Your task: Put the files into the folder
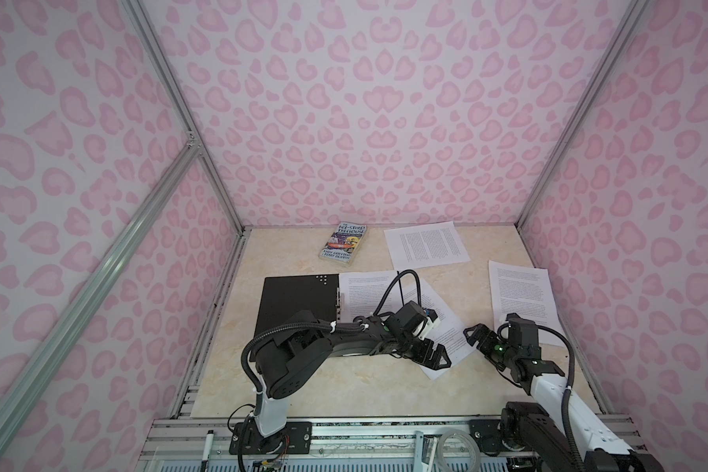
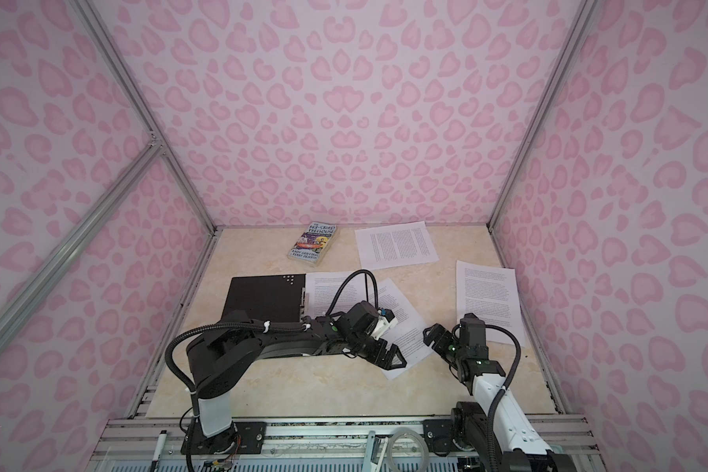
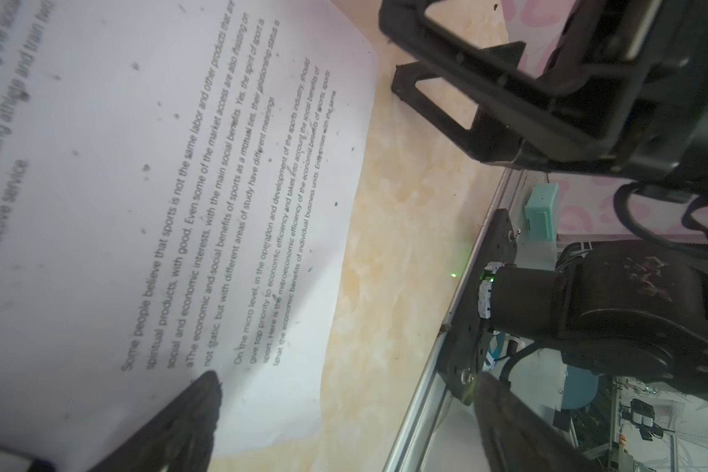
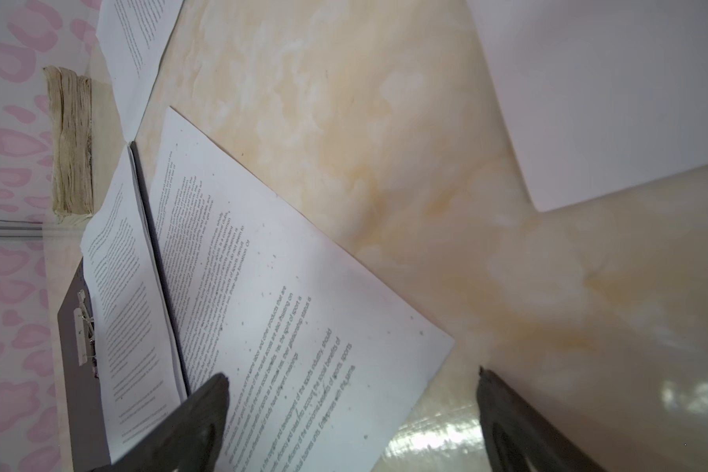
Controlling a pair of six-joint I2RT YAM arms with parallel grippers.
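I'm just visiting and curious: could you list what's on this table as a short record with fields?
Folder: open, black inside up, on the left
Sheet in folder: on its right half
Tilted sheet: beside the folder, near both claws
Back sheet: beside the book
Right sheet: far right
Book: at the back
Left claw: open, empty, over the tilted sheet
Right claw: open, empty, at its corner

I'm working in a robot lab test booth: pink leopard-print wall panels (image 1: 344,102) in silver aluminium extrusion frames (image 1: 191,143) rise around the cream marble-patterned tabletop (image 1: 364,388). A slotted aluminium mounting rail (image 1: 385,427) runs along its near edge.
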